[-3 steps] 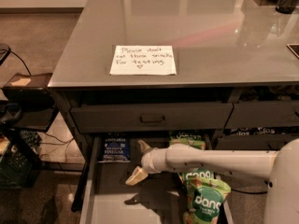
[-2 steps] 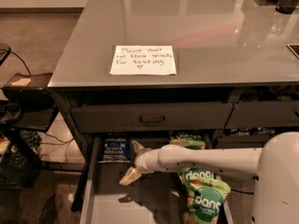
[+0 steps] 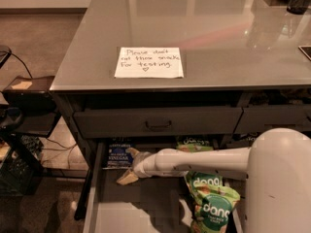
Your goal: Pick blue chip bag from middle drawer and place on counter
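Note:
The blue chip bag [image 3: 118, 154] lies at the back left of the open middle drawer [image 3: 121, 205], partly under the shadow of the drawer above, with "VINEGAR" lettering showing. My gripper [image 3: 129, 165] reaches in from the right on a white arm, just right of the bag. Its two tan fingers are spread, the upper fingertip [image 3: 132, 153] touching or nearly touching the bag's right edge. It holds nothing. The grey counter [image 3: 218, 38] spans the top of the view.
A handwritten paper note [image 3: 148, 62] lies on the counter. Green "dang" bags sit in the drawer on the right [image 3: 212, 204] and at the back [image 3: 191, 143]. A closed drawer front with a handle [image 3: 158, 125] overhangs. A black crate [image 3: 14, 174] stands left.
My gripper has moved left and toward the back of the drawer, from the drawer's middle to right beside the blue chip bag. The bags have not moved.

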`<state>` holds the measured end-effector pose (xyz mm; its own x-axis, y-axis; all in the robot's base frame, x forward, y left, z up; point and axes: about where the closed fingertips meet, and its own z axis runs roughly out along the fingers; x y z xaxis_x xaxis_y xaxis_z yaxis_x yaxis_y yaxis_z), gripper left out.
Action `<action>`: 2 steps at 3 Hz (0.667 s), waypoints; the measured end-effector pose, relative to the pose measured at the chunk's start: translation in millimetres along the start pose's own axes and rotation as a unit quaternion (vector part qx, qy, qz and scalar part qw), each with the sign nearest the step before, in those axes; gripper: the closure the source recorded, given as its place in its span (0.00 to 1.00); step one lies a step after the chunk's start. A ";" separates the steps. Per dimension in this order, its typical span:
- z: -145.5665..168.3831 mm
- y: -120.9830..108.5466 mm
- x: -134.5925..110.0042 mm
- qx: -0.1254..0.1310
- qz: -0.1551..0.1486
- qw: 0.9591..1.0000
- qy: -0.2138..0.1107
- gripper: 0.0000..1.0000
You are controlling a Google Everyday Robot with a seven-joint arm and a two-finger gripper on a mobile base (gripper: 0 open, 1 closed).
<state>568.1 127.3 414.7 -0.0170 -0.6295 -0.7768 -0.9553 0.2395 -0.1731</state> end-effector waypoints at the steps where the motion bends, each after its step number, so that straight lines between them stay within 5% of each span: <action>1: 6.7 -8.5 0.2 0.017 0.003 1.000 0.002 0.42; 2: 14.2 -14.4 2.1 0.029 0.006 1.000 0.004 0.43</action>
<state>586.0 133.0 407.0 -0.0317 -0.6324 -0.7740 -0.9365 0.2893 -0.1980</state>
